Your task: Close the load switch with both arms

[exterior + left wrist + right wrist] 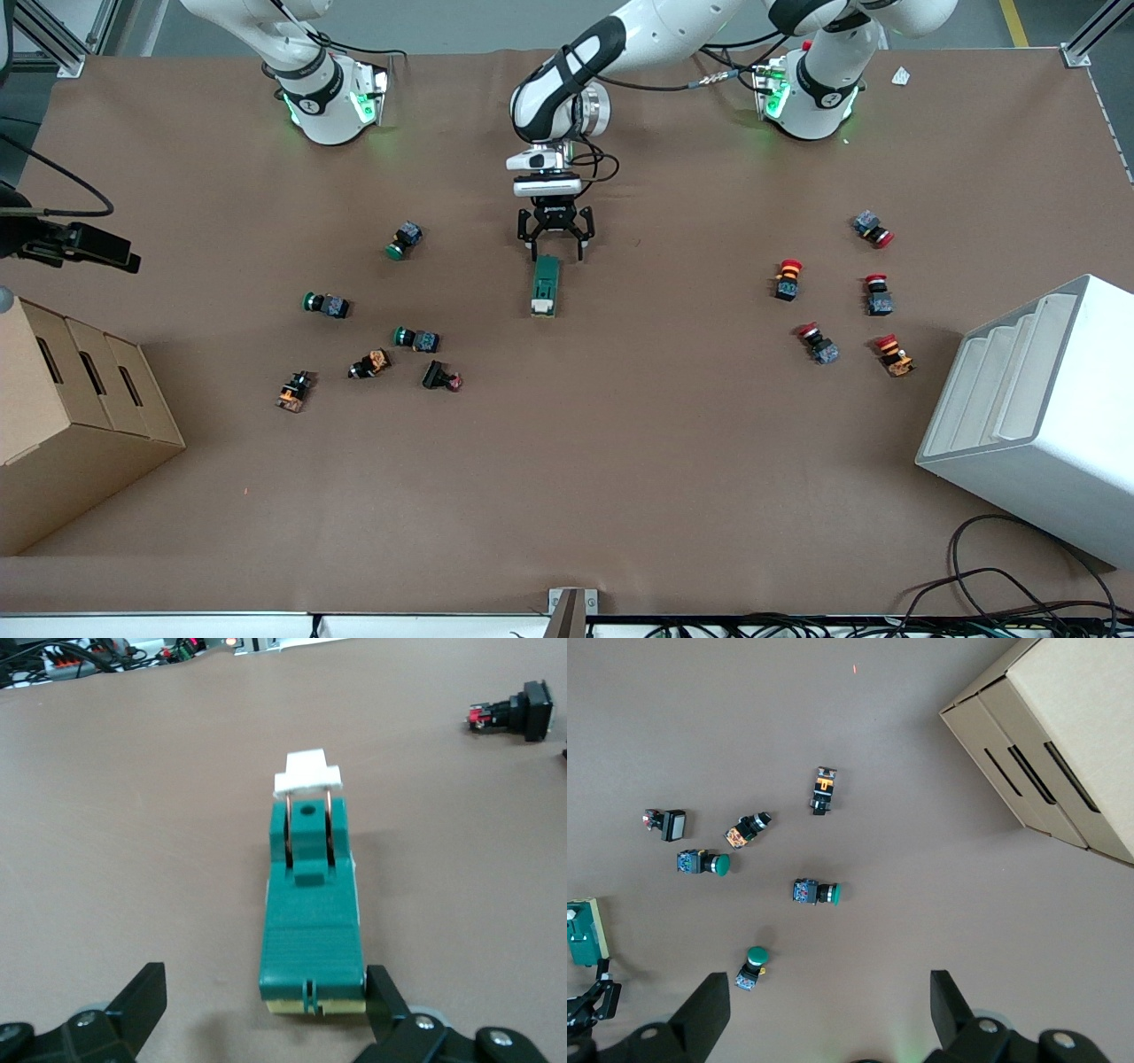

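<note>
The load switch [546, 285], a dark green oblong block with a cream-white lever piece [542, 307] at its end nearer the front camera, lies flat at the table's middle. My left gripper [556, 241] is open and low over the switch's end toward the robot bases. In the left wrist view, that end of the switch [310, 930] sits between the fingers of the left gripper [266, 997], close beside one fingertip [383, 992]; the lever [307, 773] points away. My right gripper [828, 992] is open and empty, high over the right arm's end of the table, at the left edge of the front view.
Several green, orange and black push buttons [416, 338] lie toward the right arm's end. Several red push buttons [787, 279] lie toward the left arm's end. A cardboard box [71, 416] and a white bin [1036, 408] stand at the table's two ends.
</note>
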Robot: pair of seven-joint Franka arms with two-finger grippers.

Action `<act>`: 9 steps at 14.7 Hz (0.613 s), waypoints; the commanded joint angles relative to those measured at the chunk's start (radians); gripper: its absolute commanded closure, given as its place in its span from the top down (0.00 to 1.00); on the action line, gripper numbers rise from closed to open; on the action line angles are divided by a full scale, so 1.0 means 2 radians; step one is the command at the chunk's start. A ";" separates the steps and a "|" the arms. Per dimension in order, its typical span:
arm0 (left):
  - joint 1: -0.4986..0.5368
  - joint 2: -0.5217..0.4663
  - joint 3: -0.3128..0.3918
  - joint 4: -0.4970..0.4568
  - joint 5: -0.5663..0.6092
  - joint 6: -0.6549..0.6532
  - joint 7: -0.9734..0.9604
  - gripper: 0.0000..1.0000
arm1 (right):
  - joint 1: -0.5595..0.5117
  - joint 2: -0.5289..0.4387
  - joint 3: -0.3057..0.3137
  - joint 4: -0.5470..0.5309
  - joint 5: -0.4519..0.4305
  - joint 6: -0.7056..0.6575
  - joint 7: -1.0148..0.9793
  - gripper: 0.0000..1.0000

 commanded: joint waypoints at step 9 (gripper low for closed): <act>0.088 -0.135 -0.005 0.068 -0.290 0.011 0.314 0.99 | -0.006 -0.027 0.008 0.015 -0.011 -0.030 -0.005 1.00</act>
